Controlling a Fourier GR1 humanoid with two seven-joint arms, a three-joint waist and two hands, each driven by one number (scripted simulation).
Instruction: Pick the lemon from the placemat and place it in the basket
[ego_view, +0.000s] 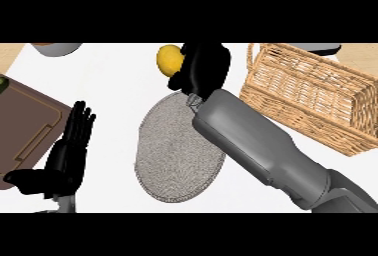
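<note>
We are looking steeply down on a white surface (111, 75), where the right hand (201, 65), black on a grey forearm, is closing its fingers (184, 75) around a yellow lemon (169, 58). The fingers are curling round the fruit's right side, and its left half is showing clear of them. The lemon is sitting toward the far edge of the surface, just beyond the far end of the grey oval woven placemat (173, 160) and apart from it; whether it is resting on the surface or hanging above it, we cannot tell.

The forearm is stretching diagonally from the near right corner, crossing the placemat's right rim. To the right of the hand, near the far right corner, a light brown wicker basket (325, 100) with a rectangular rim is standing at an angle, well apart from the lemon.

The left hand (63, 160) is resting near the near left corner, fingers straight and pointing up, holding nothing. Beside it, along the left edge, a brown rounded tray (26, 125) is lying partly out of view. A pale grey rounded object (59, 48) is peeking in at the far left corner.
</note>
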